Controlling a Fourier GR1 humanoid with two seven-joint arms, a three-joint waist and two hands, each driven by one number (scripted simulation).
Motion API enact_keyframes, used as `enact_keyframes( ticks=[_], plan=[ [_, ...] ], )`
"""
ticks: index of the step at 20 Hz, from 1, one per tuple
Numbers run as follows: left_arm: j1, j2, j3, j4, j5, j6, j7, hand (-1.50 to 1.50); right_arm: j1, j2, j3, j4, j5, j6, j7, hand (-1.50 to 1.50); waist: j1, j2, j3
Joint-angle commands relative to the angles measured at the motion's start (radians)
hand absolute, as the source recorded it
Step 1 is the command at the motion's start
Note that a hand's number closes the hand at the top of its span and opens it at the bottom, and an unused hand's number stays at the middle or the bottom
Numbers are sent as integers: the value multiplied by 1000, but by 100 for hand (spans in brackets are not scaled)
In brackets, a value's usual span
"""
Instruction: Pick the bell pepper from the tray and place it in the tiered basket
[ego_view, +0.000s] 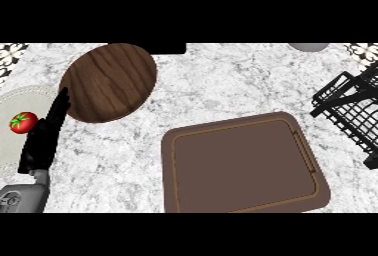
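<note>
1. Counter (221, 80) of white and grey marble carries everything in view.
2. Brown tray (244, 165) sits near the counter's front edge, right of the middle, with nothing on it.
3. Black wire basket (353, 112) stands at the right edge.
4. Round wooden board (108, 82) lies toward the back left corner.
5. Pale plate (15, 145) rests at the left edge, and a red tomato (23, 122) with a green stem lies on it.
6. Left hand (46, 135) shows at the left, fingers straight and pressed together, pointing toward the back, just beside the tomato and apart from it.
7. Right hand does not show.
</note>
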Motion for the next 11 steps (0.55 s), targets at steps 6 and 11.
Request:
enact_keyframes(
  ticks=[6, 11],
  plan=[
    [16, 2, 27, -11, -6, 13, 27, 0, 318, 134, -199, -564, -196, 239, 88, -150, -30, -6, 4],
    [59, -23, 8, -29, -7, 3, -14, 0, 463, 245, -299, -875, -352, 315, 89, -150, -16, -3, 3]
  ],
)
